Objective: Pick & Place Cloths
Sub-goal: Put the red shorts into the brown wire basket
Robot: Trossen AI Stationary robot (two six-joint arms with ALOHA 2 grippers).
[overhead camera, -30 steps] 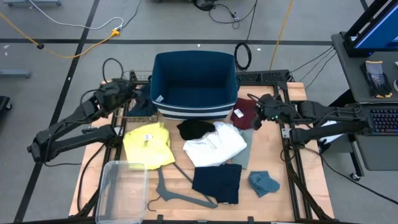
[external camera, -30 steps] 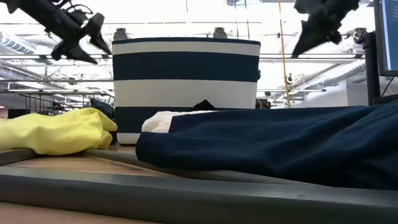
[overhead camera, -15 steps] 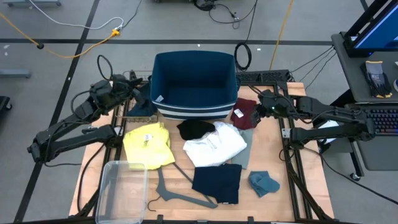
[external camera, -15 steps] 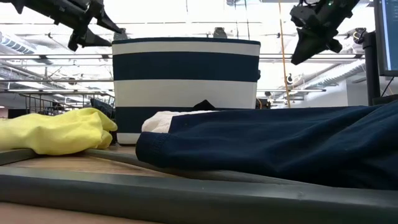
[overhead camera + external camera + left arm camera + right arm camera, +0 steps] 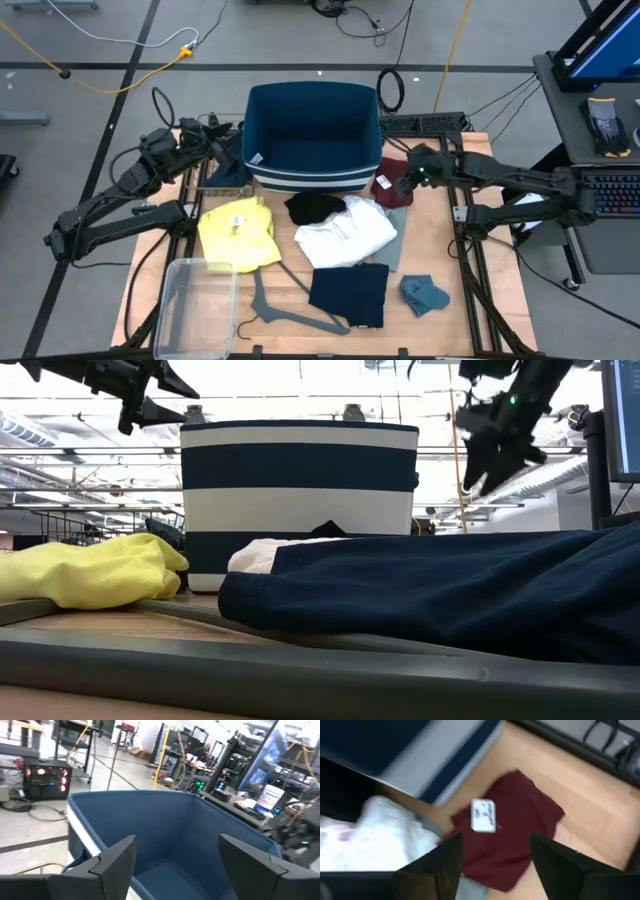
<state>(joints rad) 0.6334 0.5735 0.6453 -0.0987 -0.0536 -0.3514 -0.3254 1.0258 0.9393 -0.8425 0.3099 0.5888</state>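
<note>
I have the right end effector [image 5: 408, 180] spread wide above the maroon cloth [image 5: 507, 837], which lies on the surface just right of the striped bin [image 5: 313, 135]. I'd come straight down onto its middle, avoiding the white tag [image 5: 483, 815]. The white cloth [image 5: 345, 232] crowds beside it. The left end effector [image 5: 222, 140] waits wide at the bin's left rim.

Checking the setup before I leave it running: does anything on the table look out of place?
One thing: a grey clothes hanger lies flat among the cloths, between the clear plastic bin and the navy cloth. It is a hard item in the pile. Nothing looks spilled or damaged.
</note>
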